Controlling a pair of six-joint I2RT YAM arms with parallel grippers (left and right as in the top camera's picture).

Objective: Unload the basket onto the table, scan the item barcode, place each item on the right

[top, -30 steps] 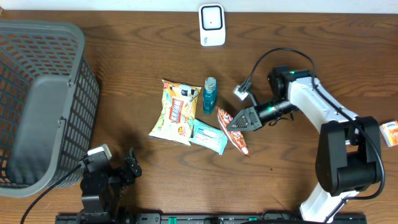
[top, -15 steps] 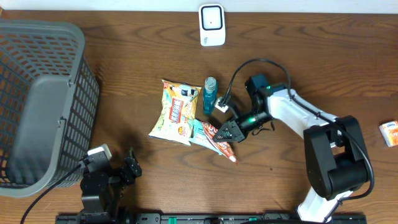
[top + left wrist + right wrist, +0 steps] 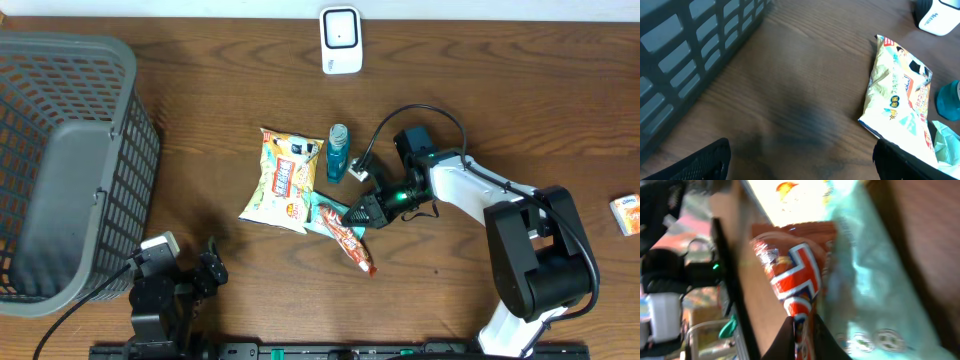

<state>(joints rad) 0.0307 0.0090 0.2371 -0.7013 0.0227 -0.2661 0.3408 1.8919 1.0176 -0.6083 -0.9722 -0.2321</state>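
**Red snack packet gripped, not yet at the scanner**

Nearest the robot's base, at the front edge of the wooden bench [image 3: 200, 100]: left end effector [image 3: 800, 167], fingers spread wide, holding nothing, parked low and well apart from the goods.

A little farther in, near the middle: red-and-orange snack packet [image 3: 347, 238], long and narrow, lying slantwise with its near tip pointing toward the front edge. Pinched at its far end by the right end effector [image 3: 360, 212], fingers pressed together on the crinkled wrapper, as seen close up in the wrist view. Partly overlapping a teal packet [image 3: 870, 270]. Resting on the bench or just off it: cannot tell.

Beyond that, just beside the teal packet: yellow snack bag [image 3: 283, 178] lying flat, and a small blue bottle [image 3: 338, 152].

Off to the left, a grey mesh basket [image 3: 130, 130]; at the right edge, a small orange-and-white box [image 3: 626, 213].

Farthest away, at the back edge: white scanner [image 3: 341, 40], well apart from the gripped packet.

Judged to be the setting-down step, with presenting to the scanner not yet done. Next move likely calls for letting go of the packet, gripping it anew, and turning the wrist so the barcode faces the scanner. No barcode visible in any view, so some turning probably needed to find it.
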